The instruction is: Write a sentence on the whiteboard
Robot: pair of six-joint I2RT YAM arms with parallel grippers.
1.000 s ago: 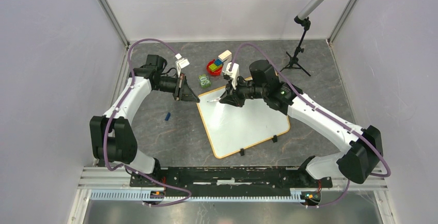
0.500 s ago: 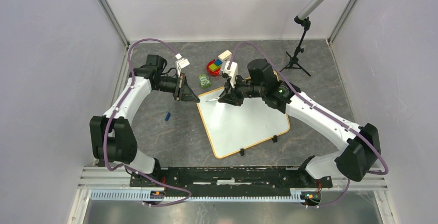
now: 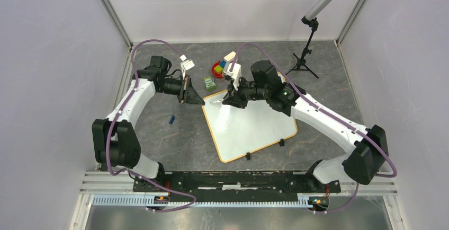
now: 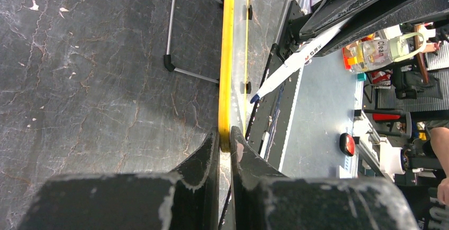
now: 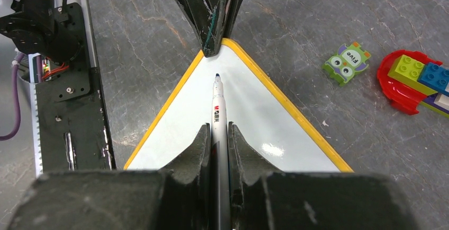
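The whiteboard (image 3: pixel 254 126) stands propped at a slant, white with a yellow rim (image 4: pixel 227 76). Its visible surface is blank and no sentence is in view. My left gripper (image 3: pixel 200 102) is shut on the board's far-left corner, and the left wrist view shows its jaws (image 4: pixel 225 136) pinching the yellow rim. My right gripper (image 3: pixel 226 101) is shut on a white marker (image 5: pixel 218 111). The marker's dark tip (image 5: pixel 217 76) points at that same corner, just short of the left fingers (image 5: pixel 209 18). Whether the tip touches the board I cannot tell.
A green owl brick (image 5: pixel 347 63) and a red bowl of bricks (image 5: pixel 405 89) sit just beyond the board. A small blue piece (image 3: pixel 171 119) lies left of it. Two black clips (image 3: pixel 247 156) sit on its near edge. A tripod stand (image 3: pixel 303 60) is at the back right.
The right arm has shifted slightly left and farther back, carrying the marker closer to the pinched corner. The left arm and the board have stayed put.
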